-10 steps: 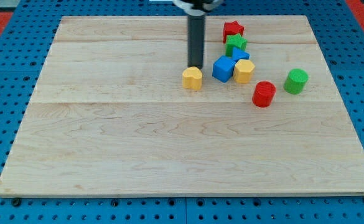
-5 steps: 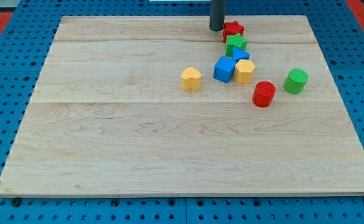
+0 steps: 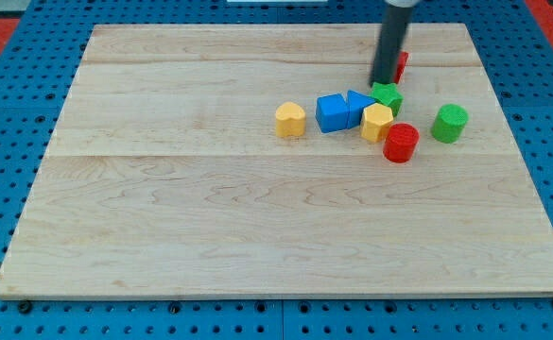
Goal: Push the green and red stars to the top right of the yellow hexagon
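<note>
The green star [image 3: 387, 95] lies just above and to the right of the yellow hexagon [image 3: 376, 123], touching it. The red star [image 3: 402, 64] sits higher up, mostly hidden behind the rod. My tip [image 3: 384, 83] stands at the green star's top edge, just below and left of the red star. The hexagon is pressed between a blue block [image 3: 359, 102] on its upper left and the red cylinder [image 3: 401, 143] on its lower right.
A blue cube [image 3: 332, 112] sits left of the other blue block. A yellow heart-like block [image 3: 291, 119] lies further left. A green cylinder [image 3: 450, 123] stands at the right of the cluster. The wooden board [image 3: 163, 236] rests on a blue pegboard.
My tip moved from the yellow heart up to the red star, then right and down. Both stars shifted down and right, the blue blocks slid left, and the hexagon moved down a little.
</note>
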You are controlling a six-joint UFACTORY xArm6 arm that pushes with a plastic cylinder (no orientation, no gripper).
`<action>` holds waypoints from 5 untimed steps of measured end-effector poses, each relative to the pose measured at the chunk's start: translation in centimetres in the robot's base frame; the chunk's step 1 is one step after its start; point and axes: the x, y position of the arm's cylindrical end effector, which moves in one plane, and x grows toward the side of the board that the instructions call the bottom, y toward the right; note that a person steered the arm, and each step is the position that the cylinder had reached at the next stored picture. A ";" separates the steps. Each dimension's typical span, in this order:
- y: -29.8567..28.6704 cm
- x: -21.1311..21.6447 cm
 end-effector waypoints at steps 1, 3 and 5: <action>-2.2 -5.3; 5.3 0.7; -1.0 -3.1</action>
